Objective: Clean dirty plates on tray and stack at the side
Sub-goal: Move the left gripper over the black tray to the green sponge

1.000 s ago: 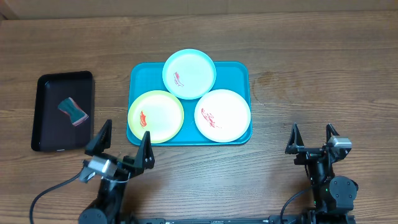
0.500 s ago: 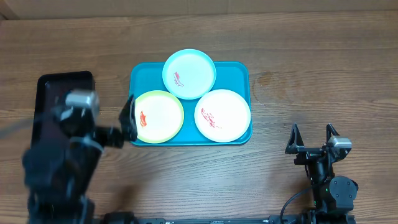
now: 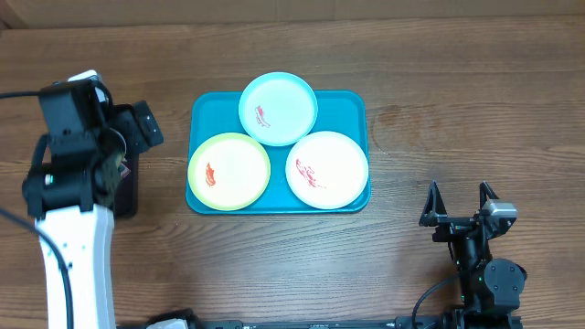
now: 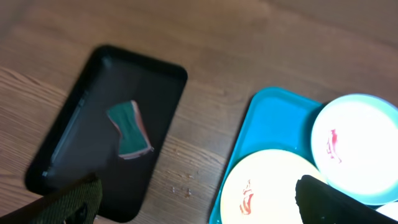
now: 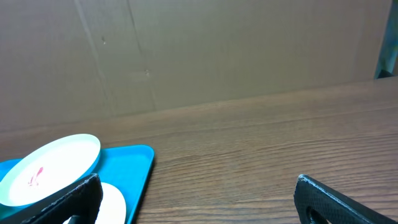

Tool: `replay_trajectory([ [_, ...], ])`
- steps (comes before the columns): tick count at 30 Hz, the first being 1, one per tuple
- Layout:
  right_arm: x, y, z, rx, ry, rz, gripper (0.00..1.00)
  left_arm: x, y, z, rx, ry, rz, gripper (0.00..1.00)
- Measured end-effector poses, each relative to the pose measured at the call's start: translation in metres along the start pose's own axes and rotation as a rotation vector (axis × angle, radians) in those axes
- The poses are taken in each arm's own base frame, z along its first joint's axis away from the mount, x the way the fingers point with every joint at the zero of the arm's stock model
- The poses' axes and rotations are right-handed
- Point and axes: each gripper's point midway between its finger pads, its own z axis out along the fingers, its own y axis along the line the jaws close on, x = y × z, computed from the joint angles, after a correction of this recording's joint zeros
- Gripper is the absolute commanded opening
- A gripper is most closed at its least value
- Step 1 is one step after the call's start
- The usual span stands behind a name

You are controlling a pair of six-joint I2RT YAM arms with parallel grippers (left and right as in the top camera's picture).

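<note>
The turquoise tray [image 3: 349, 106] holds three plates, each with a red smear: light blue [image 3: 278, 108] at the back, yellow-green [image 3: 228, 171] front left, white [image 3: 327, 170] front right. My left gripper [image 3: 131, 151] is open and empty, raised above the black tray [image 3: 128, 196], left of the turquoise tray. The left wrist view shows the turquoise tray [image 4: 267, 118], yellow-green plate [image 4: 267, 186] and light blue plate [image 4: 354, 146] beyond the open fingers [image 4: 196, 205]. My right gripper [image 3: 459, 206] is open and empty near the front right, apart from the tray; it also shows open in the right wrist view [image 5: 199, 205].
A green and pink sponge [image 4: 129, 129] lies in the narrow black tray [image 4: 106, 124]; my left arm hides it in the overhead view. The right wrist view shows the light blue plate [image 5: 53, 165], tray corner [image 5: 134, 165], and a cardboard wall [image 5: 217, 56] behind the table.
My left arm has swung back and left, now over the black tray. The right arm and the plates have not moved.
</note>
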Motion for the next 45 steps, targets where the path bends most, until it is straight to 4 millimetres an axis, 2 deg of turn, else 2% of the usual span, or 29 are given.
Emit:
replay_trajectory([
  [3,0.0,0.0,0.0,0.0,0.0,0.0,1.0,0.0,0.009,0.02,0.001,0.061,-0.035,1.0],
  [9,0.0,0.0,0.0,0.001,0.0,0.0,1.0,-0.016,0.043,0.05,-0.038,0.068,-0.125,1.0],
  [13,0.0,0.0,0.0,0.0,0.0,0.0,1.0,-0.017,0.049,0.069,-0.052,0.086,-0.135,1.0],
  [19,0.0,0.0,0.0,0.0,0.0,0.0,1.0,-0.001,0.06,0.115,-0.105,0.173,-0.136,1.0],
  [23,0.0,0.0,0.0,0.0,0.0,0.0,1.0,0.023,0.077,0.15,-0.148,0.269,-0.156,1.0],
  [27,0.0,0.0,0.0,0.0,0.0,0.0,1.0,0.044,0.09,0.171,-0.171,0.342,-0.175,1.0],
  [32,0.0,0.0,0.0,0.0,0.0,-0.001,1.0,0.051,0.098,0.182,-0.187,0.361,-0.201,1.0],
  [40,0.0,0.0,0.0,0.0,0.0,0.0,1.0,0.05,0.122,0.18,-0.243,0.345,-0.31,0.91],
  [45,0.0,0.0,0.0,0.0,0.0,0.0,1.0,0.05,0.133,0.183,-0.217,0.336,-0.382,0.87],
])
